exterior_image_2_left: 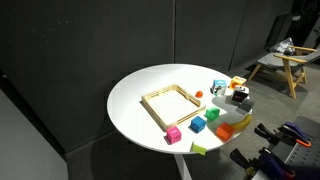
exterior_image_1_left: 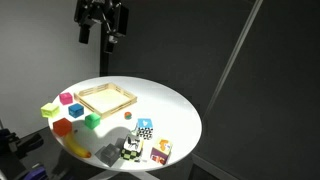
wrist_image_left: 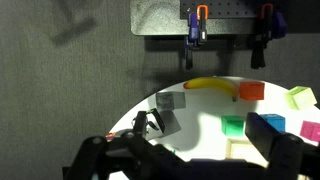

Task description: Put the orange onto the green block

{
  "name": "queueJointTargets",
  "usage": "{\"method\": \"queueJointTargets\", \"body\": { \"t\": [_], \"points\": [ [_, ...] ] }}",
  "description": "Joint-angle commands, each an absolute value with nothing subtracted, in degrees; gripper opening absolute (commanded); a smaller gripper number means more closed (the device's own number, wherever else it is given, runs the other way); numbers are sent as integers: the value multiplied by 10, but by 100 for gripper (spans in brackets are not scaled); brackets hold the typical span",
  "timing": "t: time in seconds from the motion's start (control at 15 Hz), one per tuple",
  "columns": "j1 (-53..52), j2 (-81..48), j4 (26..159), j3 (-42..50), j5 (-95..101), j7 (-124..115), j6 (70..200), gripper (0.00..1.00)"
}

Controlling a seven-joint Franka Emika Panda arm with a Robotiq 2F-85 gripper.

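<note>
Both exterior views face the white table (exterior_image_1_left: pixel 170 105) from different sides; the wrist view looks down.

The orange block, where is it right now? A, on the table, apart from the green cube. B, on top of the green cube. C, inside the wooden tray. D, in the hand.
A: in an exterior view the orange block lies on the white table, apart from the green cube, the hand high above.
</note>
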State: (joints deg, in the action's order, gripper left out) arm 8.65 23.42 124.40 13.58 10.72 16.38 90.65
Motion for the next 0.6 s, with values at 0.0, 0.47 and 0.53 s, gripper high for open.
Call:
{"method": "queueJointTargets", "body": {
  "t": [0.0, 0.47, 0.53],
  "points": [
    [87, 234, 1242, 135, 107, 164, 905, 100],
    [86, 234, 1247, 132, 108, 163, 909, 100],
    [85, 234, 1248, 131, 108, 162, 909, 100]
  ]
}}
